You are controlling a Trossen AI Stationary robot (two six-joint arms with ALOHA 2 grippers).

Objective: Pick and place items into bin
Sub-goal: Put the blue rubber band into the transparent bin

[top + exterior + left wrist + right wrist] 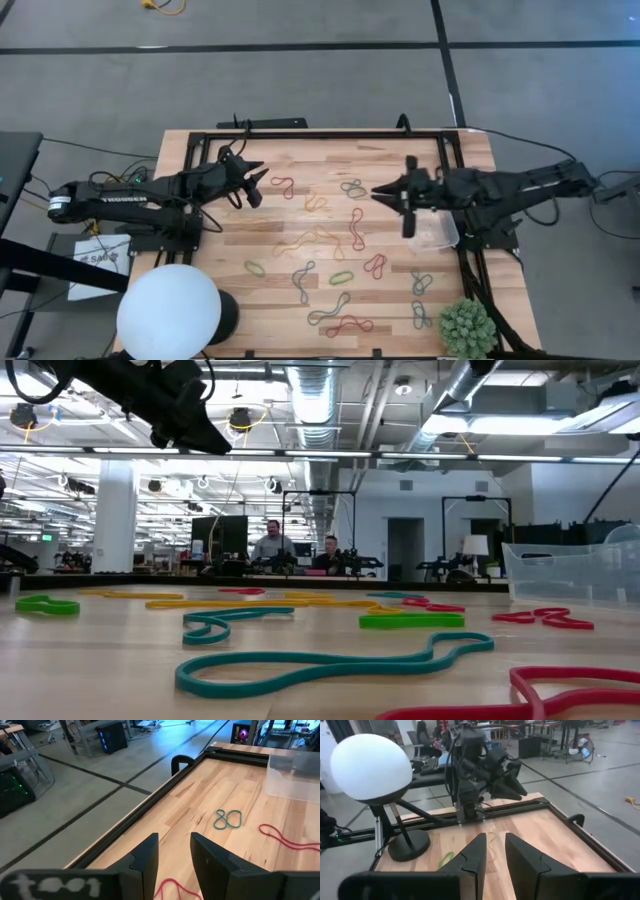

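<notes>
Several rubber-band items lie flat on the wooden table [220, 255]: a red one [283, 186], a grey-green one [352, 187], a yellow one [310, 240], a teal one [330, 662]. The clear bin [437, 235] stands on the table at the right, under my right arm. My left gripper [255, 180] hovers open above the table's far left part; a red item [172, 887] shows below its fingers. My right gripper [385, 192] hovers open above the middle right, pointing at the left arm [480, 765]. Nothing is between either pair of fingers.
A white globe lamp [168, 312] stands at the near left corner and a spiky green plant [467, 327] at the near right. A black frame [320, 133] runs along the table's far edge. People sit in the room [270, 545] beyond the table.
</notes>
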